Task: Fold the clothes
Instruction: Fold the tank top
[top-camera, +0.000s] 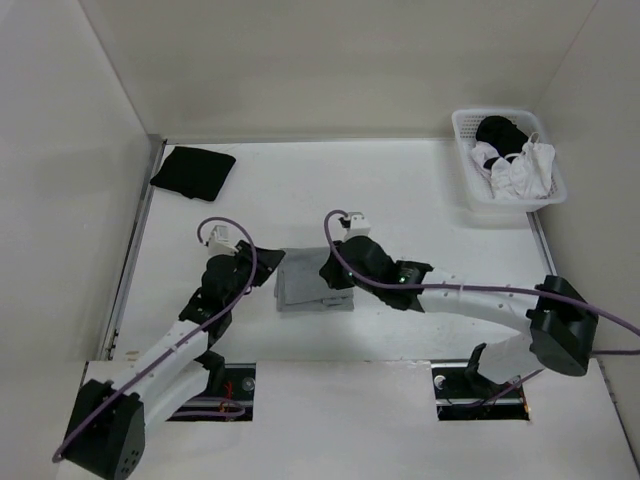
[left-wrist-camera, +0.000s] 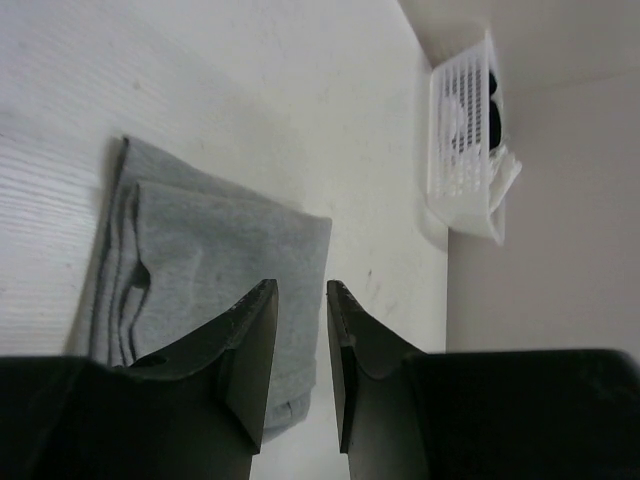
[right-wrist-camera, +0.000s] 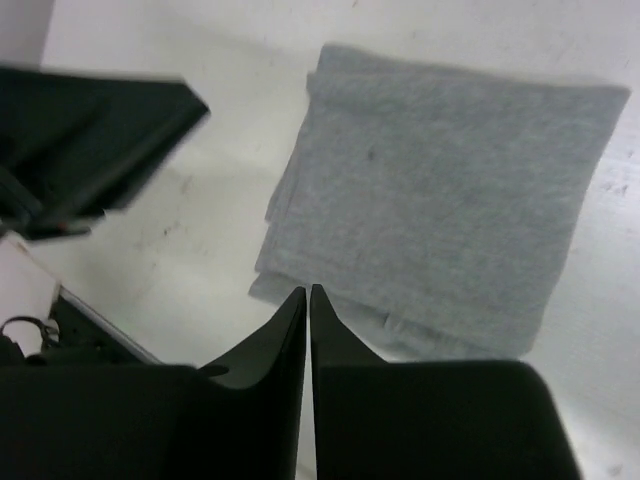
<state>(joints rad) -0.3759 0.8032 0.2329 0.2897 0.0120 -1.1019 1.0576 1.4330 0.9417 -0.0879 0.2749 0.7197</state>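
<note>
White worktop (top-camera: 400, 200), closed in by pale walls on three sides.

Left tool (left-wrist-camera: 301, 290): black jaws parted by a narrow gap, with nothing between them. Hovering low at the left edge of a light grey, soft knit tank top (left-wrist-camera: 220, 260). One jaw over the cloth and the other over bare worktop, as seen from the left wrist.

Right tool (right-wrist-camera: 307, 292): jaws drawn together to a hairline slit, gripping nothing visible. Tips poised well above the right part of the grey top (right-wrist-camera: 450, 200). Not touching the fabric.

Grey top (top-camera: 300, 282): folded into a compact, roughly square packet with stacked layers showing along one side. Lying flat at the middle of the worktop between the two arms. Partly covered by the right tool (top-camera: 335, 275) from above, with the left tool (top-camera: 262, 262) just beside its left edge.

Well beyond the grey top and to its left, near the far wall: a plain black garment (top-camera: 192, 170), folded flat.

Well beyond the grey top and to its right, in the far corner: a white slotted plastic basket (top-camera: 463, 150), holding crumpled black and white clothes.
</note>
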